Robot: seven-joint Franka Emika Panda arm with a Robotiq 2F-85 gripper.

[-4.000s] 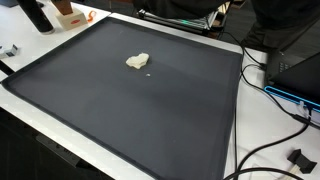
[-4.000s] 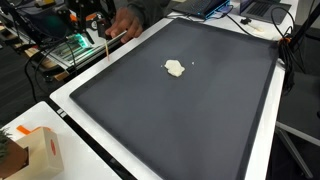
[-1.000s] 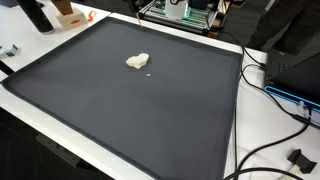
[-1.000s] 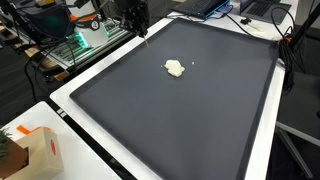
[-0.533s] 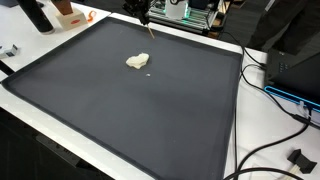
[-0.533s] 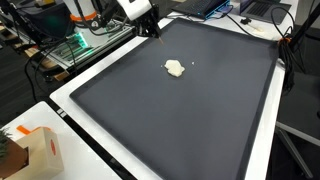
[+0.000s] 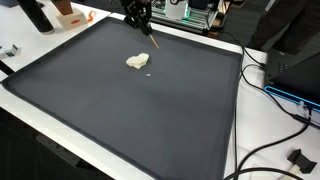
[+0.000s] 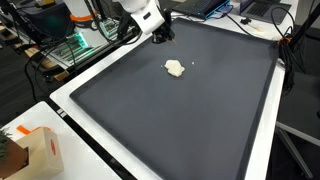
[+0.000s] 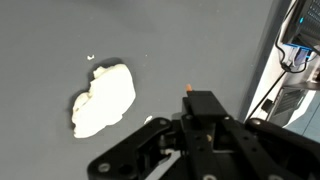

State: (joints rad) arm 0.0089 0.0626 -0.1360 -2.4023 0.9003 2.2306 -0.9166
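Observation:
A cream, lumpy blob point(image 7: 138, 61) point(image 8: 175, 68) lies on the dark grey mat point(image 7: 150, 120) point(image 8: 190, 120), toward its far part. In the wrist view the blob point(image 9: 103, 100) sits left of the fingers. My gripper point(image 7: 143, 22) point(image 8: 160, 33) hovers above the mat's edge, a short way from the blob and not touching it. Its black jaws point(image 9: 200, 100) are shut on a thin stick whose orange tip point(image 9: 187, 87) pokes out past the fingers. In an exterior view the stick point(image 7: 152, 38) slants down toward the mat.
A tiny white crumb point(image 7: 149, 73) point(image 9: 92, 57) lies beside the blob. An orange-and-white box point(image 8: 40, 150) stands off the mat's corner. Cables point(image 7: 275, 100) run along one side, and electronics with green lights point(image 8: 72, 45) stand behind the arm.
The gripper with the stick has come into view and moved over the mat's edge, closer to the blob. The blob has not moved.

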